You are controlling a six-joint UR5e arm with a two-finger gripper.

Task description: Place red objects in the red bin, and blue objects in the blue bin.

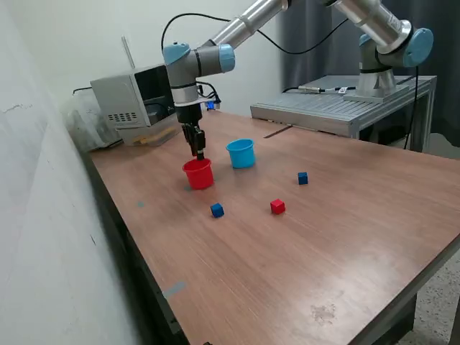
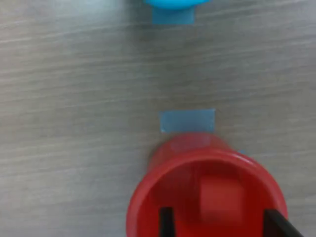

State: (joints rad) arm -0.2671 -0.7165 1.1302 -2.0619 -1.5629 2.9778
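The end effector (image 1: pixel 200 154) hangs above the red cup (image 1: pixel 198 174) with fingers (image 2: pixel 166 222) parted and holding nothing. One red cube (image 2: pixel 221 199) lies inside the cup; another (image 1: pixel 277 207) sits on the counter (image 1: pixel 345 244).

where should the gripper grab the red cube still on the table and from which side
Take the red cube from straight above, fingers closing on two opposite vertical faces. It sits flat on the table and is too low for a side approach. It lies apart from both blue cubes, the nearer one and the farther one, so the fingers should have room. Aligning the jaws with its slightly turned faces looks wise.
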